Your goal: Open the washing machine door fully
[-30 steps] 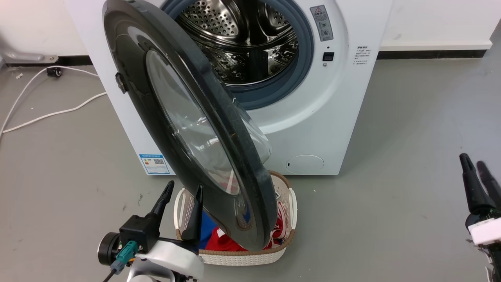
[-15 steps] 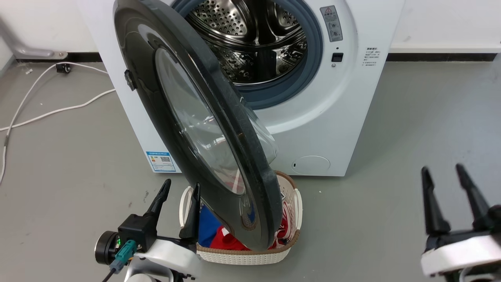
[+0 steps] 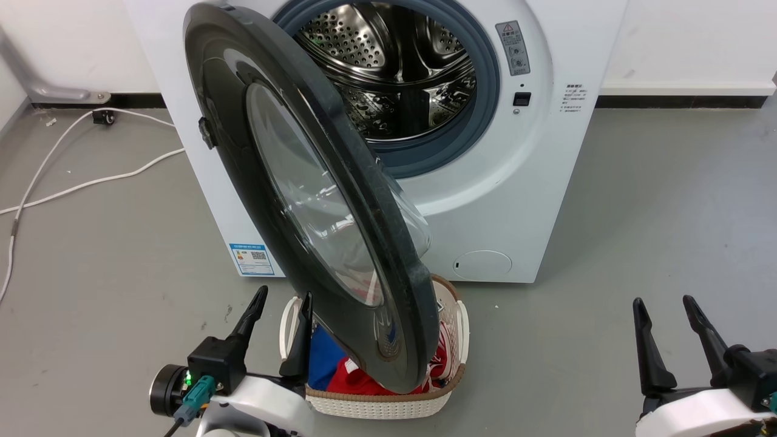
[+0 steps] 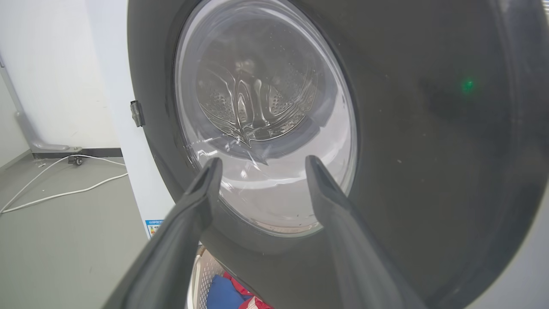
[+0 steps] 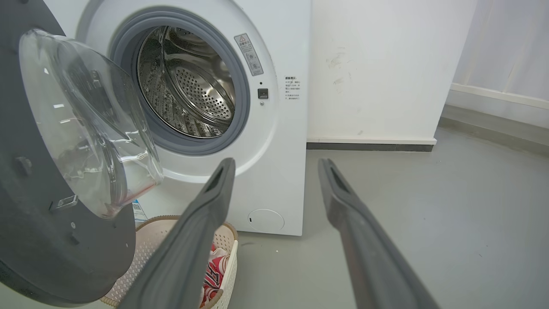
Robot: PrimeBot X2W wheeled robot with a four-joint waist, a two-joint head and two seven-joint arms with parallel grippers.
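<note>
grey floor (image 3: 637, 212) runs to a white wall. the white washing machine (image 3: 485, 200) stands with its drum bared. its round black door (image 3: 227, 158) hangs partly open, over a basket (image 3: 376, 405) of clothes. the left pincer (image 3: 285, 295) is spread and empty, just beside the door's outer face. the right pincer (image 3: 662, 300), also spread, hangs well apart.

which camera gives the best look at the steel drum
The right wrist view: the drum sits almost fully exposed, beside the open washing machine door. The head view shows it too, but the door covers its left part. In the left wrist view it is a warped glimpse through the door's glass.
</note>
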